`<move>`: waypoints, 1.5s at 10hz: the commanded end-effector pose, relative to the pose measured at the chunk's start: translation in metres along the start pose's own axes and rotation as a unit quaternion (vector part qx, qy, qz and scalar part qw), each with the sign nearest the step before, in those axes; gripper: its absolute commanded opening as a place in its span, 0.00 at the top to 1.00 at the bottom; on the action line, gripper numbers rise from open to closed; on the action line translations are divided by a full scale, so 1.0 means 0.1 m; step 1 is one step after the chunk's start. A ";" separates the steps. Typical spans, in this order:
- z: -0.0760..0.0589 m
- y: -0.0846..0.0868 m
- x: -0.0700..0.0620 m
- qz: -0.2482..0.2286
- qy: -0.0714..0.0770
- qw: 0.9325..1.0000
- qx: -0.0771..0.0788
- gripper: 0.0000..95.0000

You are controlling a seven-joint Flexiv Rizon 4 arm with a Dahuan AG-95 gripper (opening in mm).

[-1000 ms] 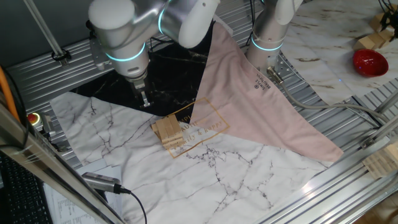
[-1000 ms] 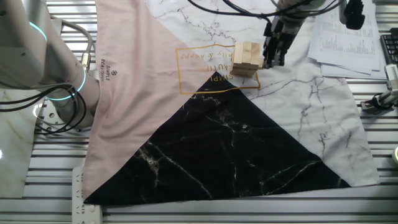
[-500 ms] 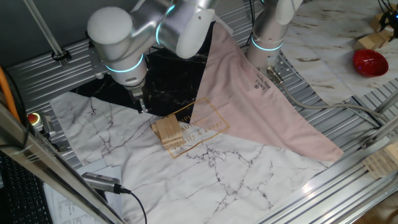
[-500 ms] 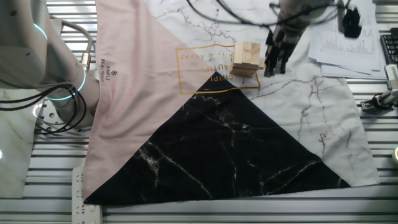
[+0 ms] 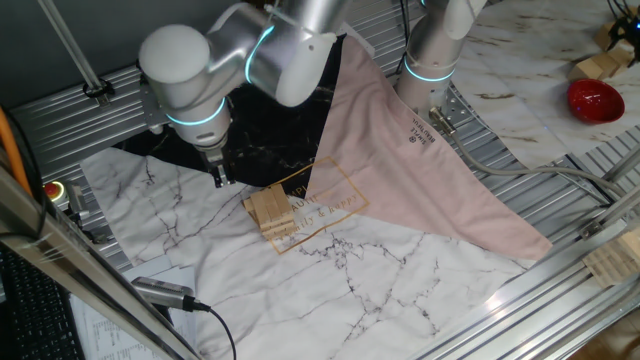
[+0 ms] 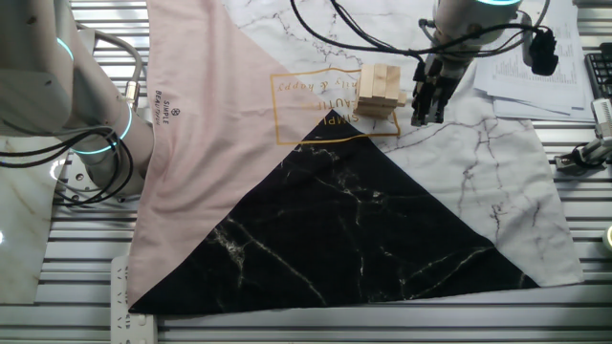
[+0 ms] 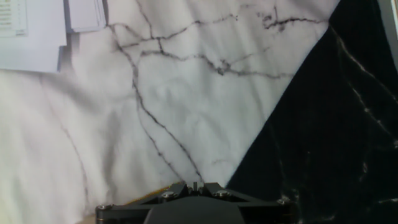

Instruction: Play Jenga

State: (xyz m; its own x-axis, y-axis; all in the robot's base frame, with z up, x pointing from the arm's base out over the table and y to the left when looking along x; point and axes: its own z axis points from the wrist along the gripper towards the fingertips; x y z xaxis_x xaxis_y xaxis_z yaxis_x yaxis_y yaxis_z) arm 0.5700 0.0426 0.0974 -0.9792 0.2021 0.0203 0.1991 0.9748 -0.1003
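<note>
The Jenga [image 5: 270,210] is a small tower of tan wooden bars standing on the white marble part of the cloth, at the corner of the gold print. It also shows in the other fixed view [image 6: 380,91]. It is out of the hand view. My gripper [image 5: 220,180] hangs over the cloth a short way from the tower, not touching it. In the other fixed view the gripper [image 6: 419,118] is just right of the tower. In the hand view the gripper [image 7: 194,185] has its fingers together, with nothing between them, over the line where the white and black marble parts of the cloth meet.
The pink, black marble and white parts are all one printed cloth. Another arm's base [image 5: 432,60] stands behind. A red object [image 5: 596,100] and wooden wedges [image 5: 600,65] lie far right. Papers [image 6: 531,62] lie beside the cloth.
My gripper has drifted a little away from the tower, along the white part of the cloth towards the black one. The tower has not moved.
</note>
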 end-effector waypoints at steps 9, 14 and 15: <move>-0.18 0.20 -0.10 0.020 0.025 0.998 -0.047 1.00; -0.22 0.52 -0.23 0.025 0.032 0.998 -0.049 1.00; -0.22 0.52 -0.23 0.025 0.032 0.998 -0.049 1.00</move>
State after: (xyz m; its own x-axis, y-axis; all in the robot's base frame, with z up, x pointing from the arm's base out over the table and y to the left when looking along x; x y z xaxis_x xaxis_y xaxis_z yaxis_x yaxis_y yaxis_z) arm 0.6046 0.0949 0.1127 -0.9639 0.2538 0.0812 0.2539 0.9672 -0.0087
